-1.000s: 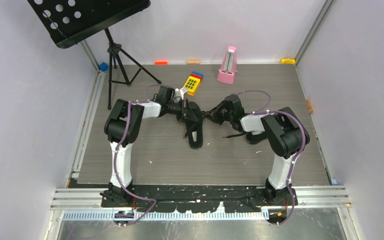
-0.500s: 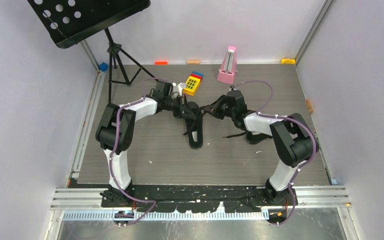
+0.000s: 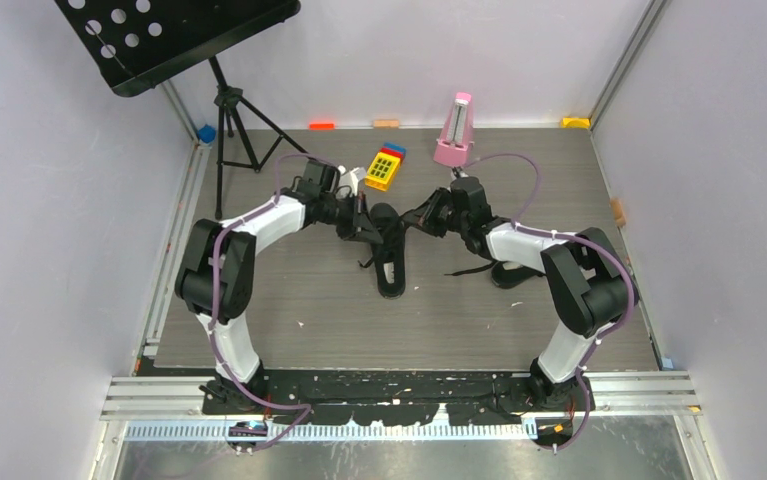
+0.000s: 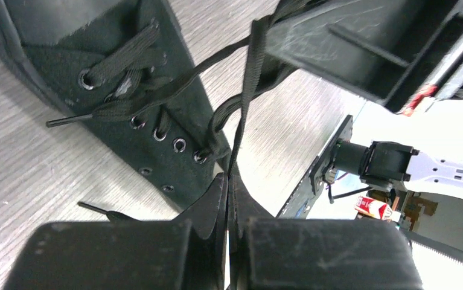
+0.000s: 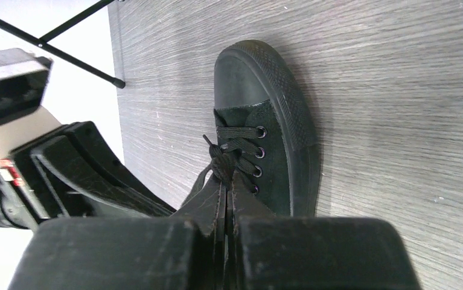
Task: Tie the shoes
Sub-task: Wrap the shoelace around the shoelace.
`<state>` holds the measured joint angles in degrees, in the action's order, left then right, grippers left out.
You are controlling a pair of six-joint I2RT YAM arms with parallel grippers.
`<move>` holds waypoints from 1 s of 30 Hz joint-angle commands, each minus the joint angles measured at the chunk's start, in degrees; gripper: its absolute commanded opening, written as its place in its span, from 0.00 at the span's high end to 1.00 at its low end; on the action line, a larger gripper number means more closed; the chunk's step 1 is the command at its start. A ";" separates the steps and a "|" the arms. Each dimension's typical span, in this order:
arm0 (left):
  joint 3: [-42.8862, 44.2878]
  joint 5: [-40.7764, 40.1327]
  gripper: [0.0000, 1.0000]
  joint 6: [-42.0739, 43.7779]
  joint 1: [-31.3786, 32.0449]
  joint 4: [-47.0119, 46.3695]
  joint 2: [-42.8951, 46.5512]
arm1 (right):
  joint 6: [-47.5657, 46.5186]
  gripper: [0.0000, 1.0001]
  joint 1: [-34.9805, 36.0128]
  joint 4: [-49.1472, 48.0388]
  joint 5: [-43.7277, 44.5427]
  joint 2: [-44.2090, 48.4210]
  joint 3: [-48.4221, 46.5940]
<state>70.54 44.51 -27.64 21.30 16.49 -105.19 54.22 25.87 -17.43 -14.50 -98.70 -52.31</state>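
Note:
One of the black shoes (image 3: pixel 390 262) lies mid-table with its toe toward the back wall; the other shoe (image 3: pixel 511 276) is partly hidden under my right arm. My left gripper (image 3: pixel 367 224) and right gripper (image 3: pixel 415 218) meet over the first shoe's laced front. In the left wrist view the left gripper (image 4: pixel 229 178) is shut on a black lace (image 4: pixel 248 78) that runs up from the shoe's (image 4: pixel 126 90) eyelets. From the right wrist, the right gripper (image 5: pixel 229 181) is shut on the lace (image 5: pixel 224 158) where it crosses, with the shoe's toe cap (image 5: pixel 259 72) beyond.
A black music stand (image 3: pixel 229 110) stands at the back left. A yellow keypad toy (image 3: pixel 387 167) and a pink metronome (image 3: pixel 453 135) sit behind the shoes. Small coloured blocks (image 3: pixel 321 125) line the back wall. A loose lace (image 3: pixel 464 270) trails from the right shoe.
Both grippers have risen, over the shoe's front. The right gripper has closed on the lace; the left stayed shut.

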 commanded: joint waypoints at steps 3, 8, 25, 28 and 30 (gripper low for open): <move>-2.48 -0.74 0.96 2.68 -0.67 2.49 3.57 | -4.41 1.00 0.56 -0.50 -2.88 -0.09 -3.99; -2.72 -1.00 0.78 2.63 -1.42 1.67 4.55 | -6.83 1.00 1.26 0.28 -3.91 -0.96 -5.31; 1.58 -4.73 0.56 5.41 -2.32 -13.06 1.29 | -11.50 1.00 1.71 3.50 -5.41 -1.48 -7.09; 2.51 -2.62 0.54 5.58 -2.23 -16.86 -0.40 | -11.46 1.00 1.71 3.37 -5.62 -1.56 -7.14; 3.91 -2.07 0.54 6.01 -2.22 -17.78 -1.59 | -11.48 1.00 1.72 3.37 -5.78 -1.65 -7.27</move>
<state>70.85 40.21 -23.55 19.35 6.00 -104.84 43.99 27.27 -13.10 -19.33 -100.14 -57.01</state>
